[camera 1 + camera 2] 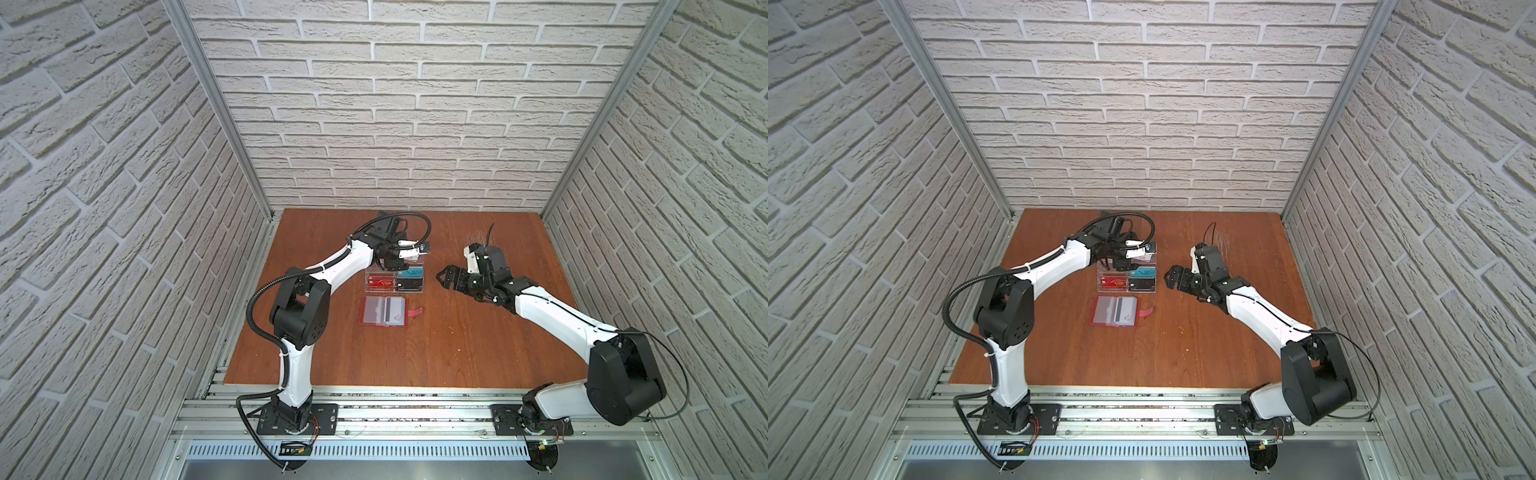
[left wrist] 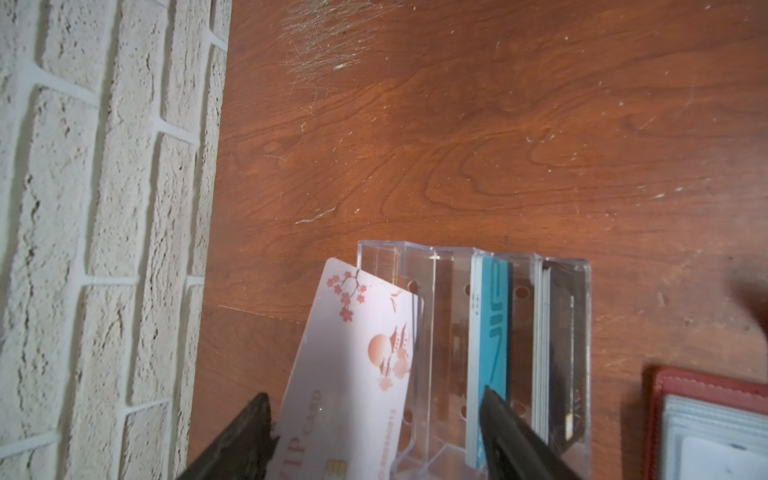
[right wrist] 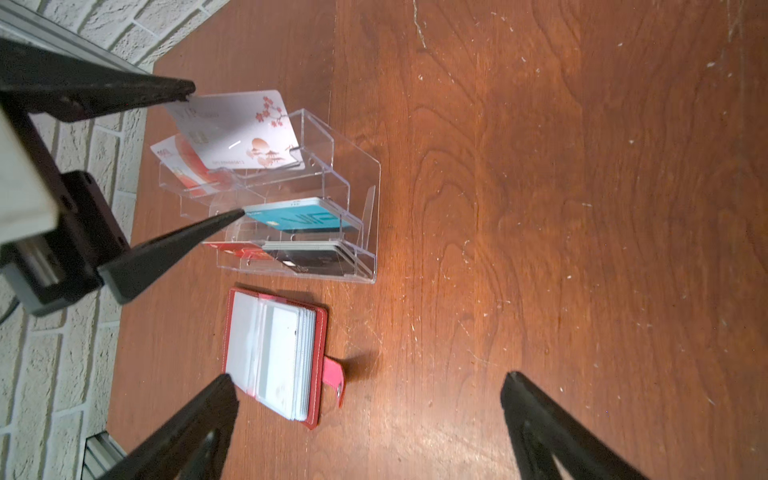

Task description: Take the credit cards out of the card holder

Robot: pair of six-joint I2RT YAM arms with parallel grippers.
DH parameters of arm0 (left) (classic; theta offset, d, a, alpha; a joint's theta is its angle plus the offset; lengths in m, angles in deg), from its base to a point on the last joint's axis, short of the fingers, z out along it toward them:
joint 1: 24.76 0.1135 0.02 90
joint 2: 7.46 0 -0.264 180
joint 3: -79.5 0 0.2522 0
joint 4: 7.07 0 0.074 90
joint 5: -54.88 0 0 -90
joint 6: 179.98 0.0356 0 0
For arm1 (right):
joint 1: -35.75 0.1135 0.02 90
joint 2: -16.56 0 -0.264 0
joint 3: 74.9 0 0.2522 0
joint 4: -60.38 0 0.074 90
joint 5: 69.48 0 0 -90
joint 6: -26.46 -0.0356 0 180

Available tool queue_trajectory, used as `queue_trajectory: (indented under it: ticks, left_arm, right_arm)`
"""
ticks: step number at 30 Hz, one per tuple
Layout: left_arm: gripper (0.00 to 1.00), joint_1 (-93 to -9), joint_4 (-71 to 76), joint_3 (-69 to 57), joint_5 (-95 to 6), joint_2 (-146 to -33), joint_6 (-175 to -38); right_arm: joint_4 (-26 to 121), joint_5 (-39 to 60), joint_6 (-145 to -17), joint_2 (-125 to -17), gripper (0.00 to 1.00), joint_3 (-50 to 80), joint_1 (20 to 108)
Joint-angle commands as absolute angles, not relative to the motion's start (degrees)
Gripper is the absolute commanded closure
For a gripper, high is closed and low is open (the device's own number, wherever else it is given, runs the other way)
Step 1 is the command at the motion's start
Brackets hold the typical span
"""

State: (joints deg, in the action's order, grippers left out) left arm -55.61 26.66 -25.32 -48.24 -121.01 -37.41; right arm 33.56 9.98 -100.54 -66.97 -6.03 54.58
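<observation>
The card holder (image 3: 318, 332) is laid open on the bench (image 1: 457, 353), credit cards (image 3: 278, 345) in its sleeves. Beyond, the left fingers (image 2: 245, 436) are spread around a blossom card (image 2: 353, 365) (leaned in the rear tier of the clear rack (image 3: 365, 178)); the right fingers (image 3: 199, 415) are spread wide.

1 card holder (image 3: 270, 353), 1 clear rack (image 3: 357, 174), 2 robot arms (image 1: 297, 374) — cards (image 3: 299, 220) stacked, qty unclear.

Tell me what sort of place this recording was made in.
Most likely a lab robot test cell, not a real room: white brick-pattern wall panels framed by an aluminium corner post, a brown wood-grain tabletop, and two white-and-black robot arms bolted to a slotted aluminium rail.
</observation>
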Motion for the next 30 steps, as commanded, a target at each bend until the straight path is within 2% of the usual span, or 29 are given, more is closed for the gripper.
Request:
queue_trajectory:
  ticks: [1, 9, 30]
  left_arm:
    - [0.22, -55.8, 25.1, -23.9, -49.4, -118.6, -39.2]
    - [0.22, -55.3, 22.7, -22.1, -50.3, -117.5, -40.9]
    - [0.22, -56.2, 16.4, -20.9, -51.9, -118.0, -48.8]
  right_arm:
    - [33.4, 12.0, -102.8, -71.0, 0.00, -0.7, 53.7]
    - [32.5, 10.5, -105.3, -79.0, 0.00, 7.8, 53.2]
    - [35.2, 7.7, -105.2, -78.7, 0.00, 4.7, 51.0]
